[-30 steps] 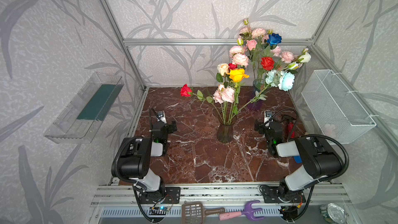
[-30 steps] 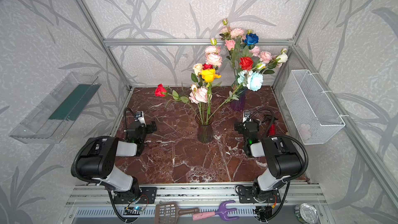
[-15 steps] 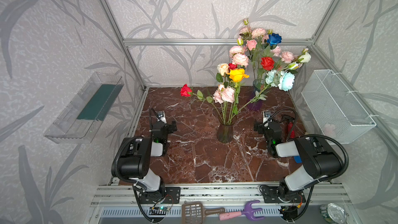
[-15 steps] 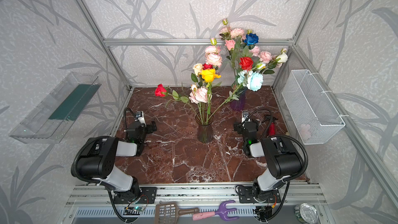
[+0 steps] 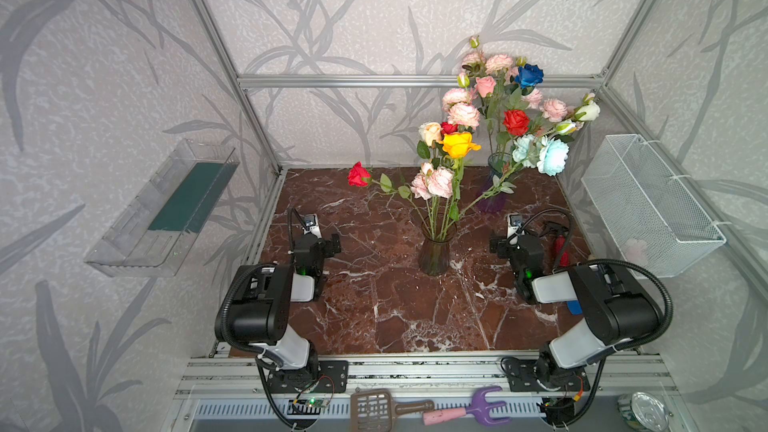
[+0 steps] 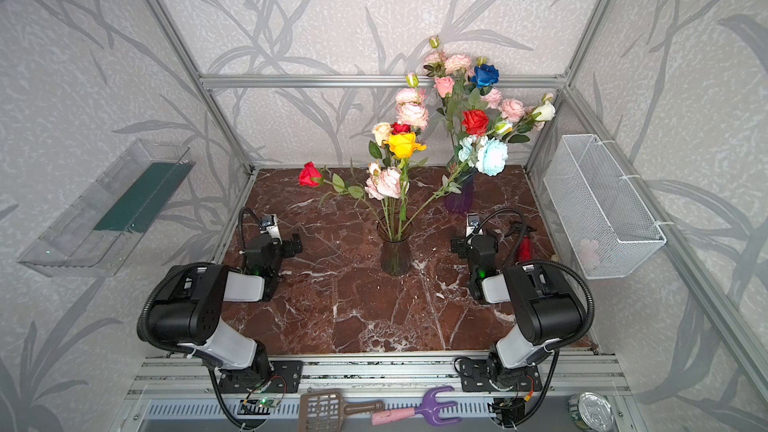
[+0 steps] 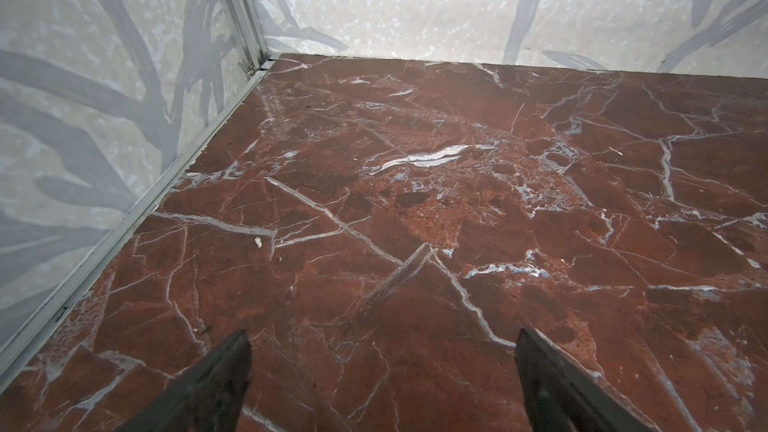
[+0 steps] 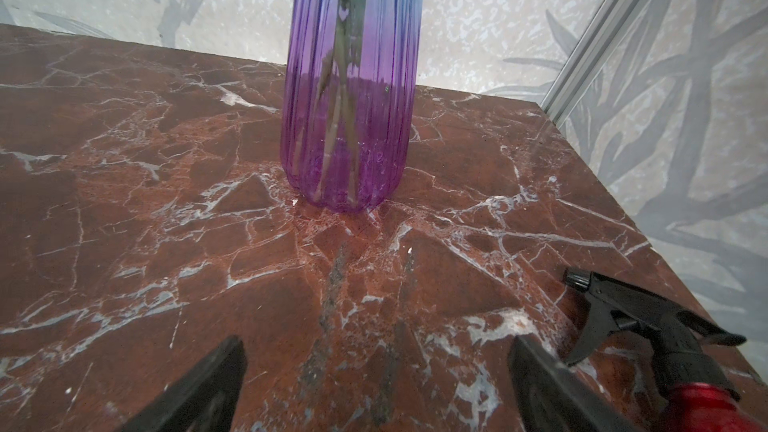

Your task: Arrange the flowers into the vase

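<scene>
A dark glass vase (image 5: 434, 253) (image 6: 395, 257) stands mid-table. It holds flowers: a red rose (image 5: 358, 174) leaning left, a yellow rose (image 5: 457, 144), pink peonies (image 5: 436, 182) and pale-blue peonies (image 5: 548, 155) leaning right. Behind it a purple vase (image 5: 492, 197) (image 8: 349, 118) holds more, among them a blue rose (image 5: 528, 74), a red rose (image 5: 515, 121) and a white rose (image 5: 588, 110). My left gripper (image 5: 322, 243) (image 7: 382, 334) is open and empty, low over bare marble left of the dark vase. My right gripper (image 5: 509, 241) (image 8: 377, 339) is open and empty, facing the purple vase.
A red spray bottle (image 5: 559, 243) (image 8: 665, 347) lies just right of the right gripper. On the right wall hangs a white wire basket (image 5: 648, 201), and on the left wall a clear tray (image 5: 166, 209). A brown scoop (image 5: 374, 407), a purple rake (image 5: 478, 407) and a can (image 5: 642, 411) lie beyond the front rail.
The right gripper has shifted very slightly to the left. The left arm and the flowers have not moved.
</scene>
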You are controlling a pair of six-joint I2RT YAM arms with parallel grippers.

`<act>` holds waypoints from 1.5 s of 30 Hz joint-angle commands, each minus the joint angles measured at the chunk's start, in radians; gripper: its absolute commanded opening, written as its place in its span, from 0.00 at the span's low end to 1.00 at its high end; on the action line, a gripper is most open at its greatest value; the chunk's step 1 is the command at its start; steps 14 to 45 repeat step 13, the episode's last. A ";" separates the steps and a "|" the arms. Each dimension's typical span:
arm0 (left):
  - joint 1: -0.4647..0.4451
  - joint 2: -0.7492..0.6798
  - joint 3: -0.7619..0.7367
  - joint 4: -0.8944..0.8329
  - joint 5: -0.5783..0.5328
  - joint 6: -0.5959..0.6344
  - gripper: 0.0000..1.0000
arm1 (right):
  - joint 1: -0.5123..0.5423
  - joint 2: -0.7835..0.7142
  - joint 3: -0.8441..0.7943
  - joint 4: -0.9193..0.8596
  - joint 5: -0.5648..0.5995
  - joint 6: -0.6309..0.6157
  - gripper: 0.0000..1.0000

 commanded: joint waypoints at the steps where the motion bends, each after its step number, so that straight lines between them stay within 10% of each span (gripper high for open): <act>1: 0.004 -0.024 0.014 0.000 0.011 0.005 0.99 | 0.002 -0.005 0.003 0.026 0.014 -0.006 0.99; 45: -0.001 -0.025 0.015 -0.001 0.000 0.007 0.99 | 0.002 -0.005 0.003 0.026 0.014 -0.005 0.99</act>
